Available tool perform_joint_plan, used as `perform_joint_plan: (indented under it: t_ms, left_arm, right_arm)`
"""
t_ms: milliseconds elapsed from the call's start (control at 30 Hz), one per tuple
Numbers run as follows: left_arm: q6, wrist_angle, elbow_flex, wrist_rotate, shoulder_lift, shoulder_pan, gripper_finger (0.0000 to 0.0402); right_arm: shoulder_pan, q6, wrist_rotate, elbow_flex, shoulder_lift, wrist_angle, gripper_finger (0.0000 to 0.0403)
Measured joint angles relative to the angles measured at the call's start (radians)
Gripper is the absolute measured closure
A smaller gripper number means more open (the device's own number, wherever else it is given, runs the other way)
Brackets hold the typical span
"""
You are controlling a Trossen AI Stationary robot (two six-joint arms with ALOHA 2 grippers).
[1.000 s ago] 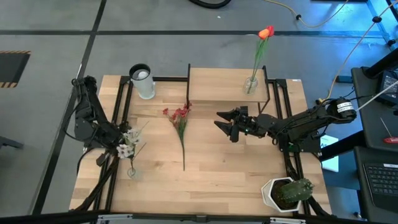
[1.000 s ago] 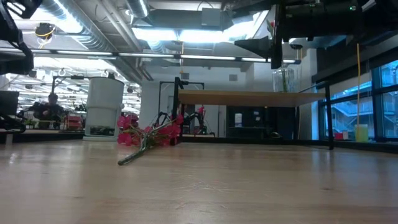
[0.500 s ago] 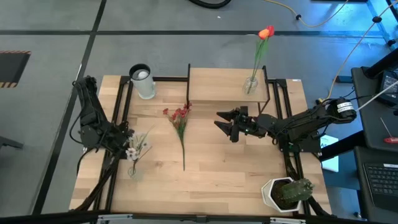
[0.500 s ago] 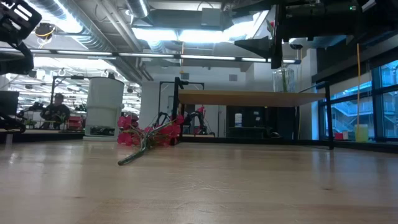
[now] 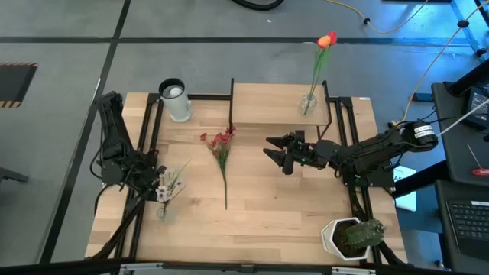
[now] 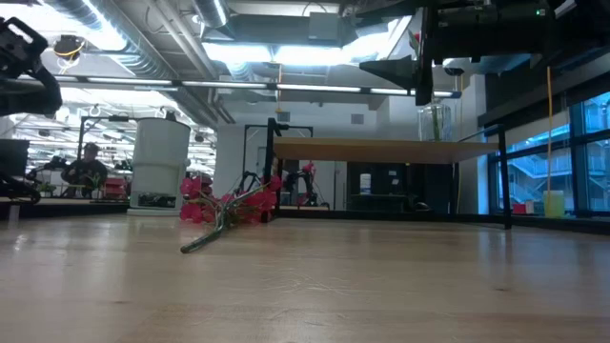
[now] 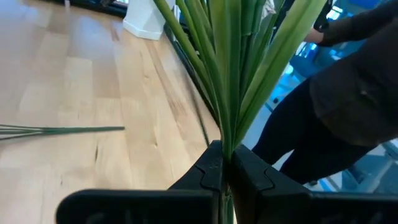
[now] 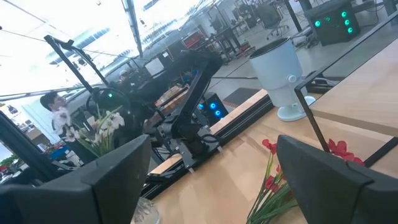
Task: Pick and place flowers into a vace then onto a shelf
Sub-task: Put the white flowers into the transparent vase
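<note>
My left gripper (image 5: pixel 155 186) hangs over the table's left side, shut on a sprig of white blossoms (image 5: pixel 165 188) with green stems (image 7: pixel 230 74). Just below it, toward the near edge, stands a small clear vase (image 5: pixel 161 211); whether the stem ends are inside it, I cannot tell. A red blossom sprig (image 5: pixel 221 153) lies flat on the table's middle. An orange tulip (image 5: pixel 327 40) stands in a glass vase (image 5: pixel 308 104) on the shelf (image 5: pixel 267 104). My right gripper (image 5: pixel 275 153) is open and empty, level, in front of the shelf. My left gripper pinches the white sprig's bundled green stems (image 7: pixel 225 152) between its two fingers, well below the blossoms. The fingers come in nearly level from the table's left side and lie across the stems. The sprig stands roughly upright, its leaves and blossoms fanning out above the fingers.
A white cup (image 5: pixel 176 99) stands at the far left corner beside the shelf. A green cactus in a white pot (image 5: pixel 353 237) sits at the near right corner. Black frame rails (image 5: pixel 141 145) run along both table sides. Bare wood lies between the red sprig and the near edge.
My left gripper has sunk toward the table and drifted slightly toward the near edge, still shut on the white sprig, whose blossoms have come down with it toward the small vase. My right arm has kept still.
</note>
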Motion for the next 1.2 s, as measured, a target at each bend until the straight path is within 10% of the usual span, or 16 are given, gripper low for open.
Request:
perform_joint_plan:
  t_ms: [567, 1200]
  left_arm:
    - [-0.044, 0.056, -0.052, -0.193, 0.001, -0.116, 0.0382]
    - [-0.124, 0.057, -0.052, -0.109, 0.021, -0.116, 0.0307]
  right_arm:
    - [0.0, 0.001, 0.0, 0.0, 0.0, 0.0, 0.0054]
    - [0.0, 0.002, 0.0, 0.0, 0.0, 0.0, 0.0054]
